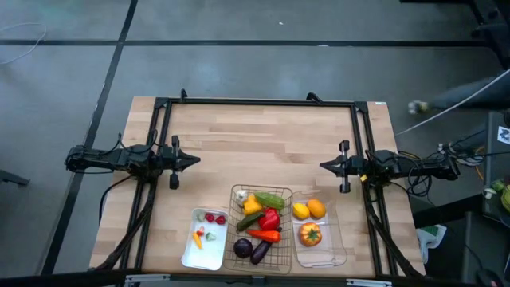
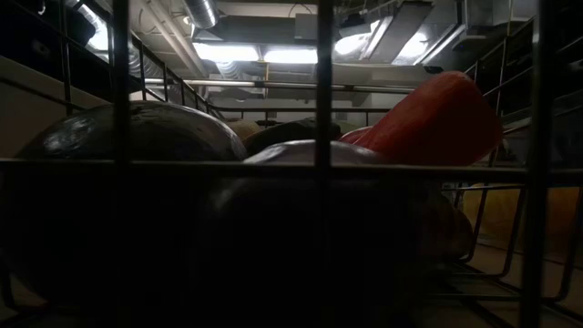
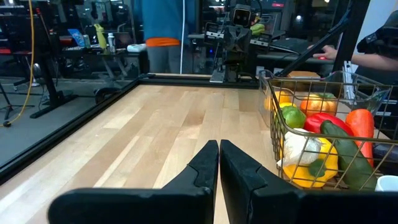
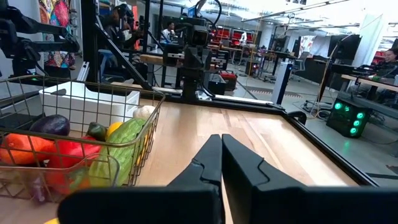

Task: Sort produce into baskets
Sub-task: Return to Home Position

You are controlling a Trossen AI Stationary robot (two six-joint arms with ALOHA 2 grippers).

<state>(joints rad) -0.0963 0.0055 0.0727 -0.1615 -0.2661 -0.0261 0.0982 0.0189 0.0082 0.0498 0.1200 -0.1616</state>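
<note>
Three baskets stand side by side at the table's near edge. The flat white tray (image 1: 202, 239) holds tiny red balls (image 1: 215, 218) and small pieces. The wire-mesh basket (image 1: 261, 226) holds peppers, a cucumber, a carrot and eggplants (image 1: 251, 249). The clear plastic bin (image 1: 319, 231) holds a lemon (image 1: 300, 210), an orange and a reddish fruit. My left gripper (image 1: 197, 159) is shut, level, at the table's left side. My right gripper (image 1: 323, 166) is shut, level, at the right side. Both hold nothing.
A black frame (image 1: 263, 102) borders the wooden table on its far and side edges. Bare wood lies between the two grippers and beyond toward the far edge. In the left wrist view a person (image 3: 163, 31) stands past the table; workbenches fill the room.
</note>
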